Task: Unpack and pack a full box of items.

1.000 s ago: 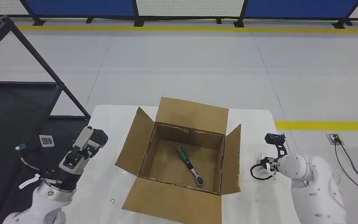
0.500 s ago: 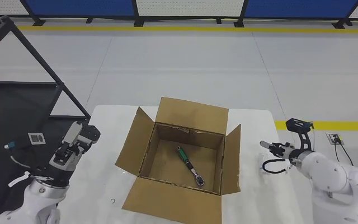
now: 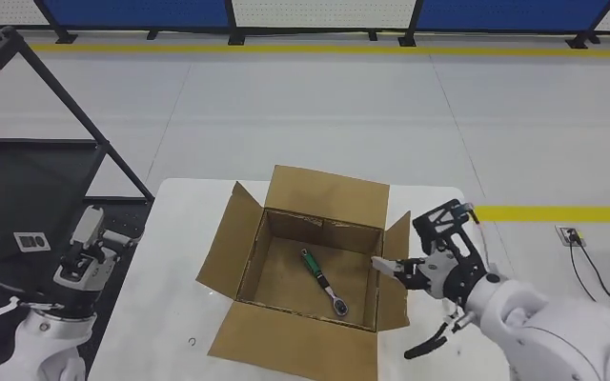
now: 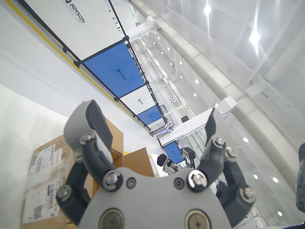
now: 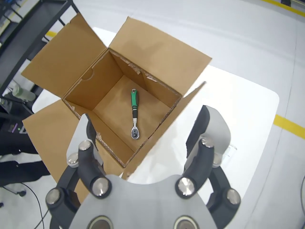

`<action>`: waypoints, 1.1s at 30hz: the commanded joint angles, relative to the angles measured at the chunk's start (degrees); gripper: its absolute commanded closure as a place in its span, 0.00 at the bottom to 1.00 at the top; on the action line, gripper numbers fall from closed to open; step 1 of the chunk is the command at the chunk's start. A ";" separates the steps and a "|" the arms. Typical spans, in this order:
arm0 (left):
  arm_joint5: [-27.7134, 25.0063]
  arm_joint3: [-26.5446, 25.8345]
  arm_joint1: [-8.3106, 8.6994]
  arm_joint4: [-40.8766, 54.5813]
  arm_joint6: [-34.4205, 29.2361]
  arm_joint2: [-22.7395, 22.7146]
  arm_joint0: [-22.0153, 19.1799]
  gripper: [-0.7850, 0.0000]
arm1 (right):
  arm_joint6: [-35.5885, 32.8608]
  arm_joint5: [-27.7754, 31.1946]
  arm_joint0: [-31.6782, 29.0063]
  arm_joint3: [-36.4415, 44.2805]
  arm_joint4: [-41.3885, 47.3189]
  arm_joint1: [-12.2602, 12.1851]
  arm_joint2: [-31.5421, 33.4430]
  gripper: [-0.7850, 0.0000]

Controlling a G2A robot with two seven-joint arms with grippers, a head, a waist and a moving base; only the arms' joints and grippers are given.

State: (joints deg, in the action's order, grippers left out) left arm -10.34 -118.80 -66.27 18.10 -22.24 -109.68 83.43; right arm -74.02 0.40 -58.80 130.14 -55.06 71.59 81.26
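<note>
an open brown cardboard box (image 3: 329,195) stands in the middle of a white table (image 3: 181,286), with all four flaps open. on the box floor lies one thing: a ratchet wrench with a green and black handle and a silver head (image 5: 133,113). it rests flat, roughly central, touching no wall. your right gripper (image 5: 145,117) hangs above the right side flap, angled down into the box. its fingers are spread wide and hold nothing. your left gripper (image 4: 152,110) sits off the left side of the table, well apart from the box and tilted up toward the ceiling. it too is spread and empty. this looks like the unpacking step, with the wrench as the only item left inside. the next move probably calls for bringing the right gripper in over the opening, clear of the raised flap, and lowering it straight down between the walls. turn the wrist so the fingers straddle the slim handle across its width. because the wrench lies flat, the fingertips need to reach almost to the cardboard floor before closing.
</note>
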 commanded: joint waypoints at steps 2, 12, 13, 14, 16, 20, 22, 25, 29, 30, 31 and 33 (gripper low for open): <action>-0.71 0.26 -0.04 1.17 -0.19 -0.75 0.98 0.00 | -1.97 -1.68 5.60 -4.92 -2.61 0.50 -8.43 0.04; -1.46 1.17 0.04 3.43 -1.99 -1.68 1.80 0.00 | -4.80 -9.48 21.64 -24.72 -9.88 4.13 -29.15 0.00; -1.41 1.32 0.07 3.58 -2.26 -1.75 1.74 0.00 | -5.07 -9.79 22.74 -26.73 -9.59 4.50 -30.16 0.00; -1.42 1.50 0.09 3.83 -2.49 -1.85 1.64 0.00 | -5.37 -10.18 23.85 -28.85 -9.60 4.89 -31.25 0.00; -1.35 1.84 0.15 4.07 -2.94 -2.02 1.45 0.00 | -5.58 -10.62 25.95 -33.35 -9.04 5.74 -33.46 0.00; -1.38 2.44 0.23 4.86 -3.59 -2.45 1.22 0.00 | -3.86 -9.32 29.10 -42.59 -6.11 7.58 -37.61 0.00; -1.43 2.77 0.26 5.27 -3.65 -2.81 1.25 0.00 | -2.66 -8.99 30.10 -47.12 -4.29 8.52 -39.24 0.00; -1.27 3.06 0.26 6.15 -3.74 -3.13 1.44 0.00 | -2.87 -9.58 31.56 -52.38 -4.57 9.56 -41.34 0.00; -1.27 3.06 0.26 6.15 -3.74 -3.13 1.44 0.00 | -2.87 -9.58 31.56 -52.38 -4.57 9.56 -41.34 0.00; -1.27 3.06 0.26 6.15 -3.74 -3.13 1.44 0.00 | -2.87 -9.58 31.56 -52.38 -4.57 9.56 -41.34 0.00; -1.27 3.06 0.26 6.15 -3.74 -3.13 1.44 0.00 | -2.87 -9.58 31.56 -52.38 -4.57 9.56 -41.34 0.00; -1.27 3.06 0.26 6.15 -3.74 -3.13 1.44 0.00 | -2.87 -9.58 31.56 -52.38 -4.57 9.56 -41.34 0.00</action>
State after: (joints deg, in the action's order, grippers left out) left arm -11.60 -115.74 -66.00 24.24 -25.98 -112.81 84.87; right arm -76.90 -9.18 -27.25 77.78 -59.63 81.15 39.93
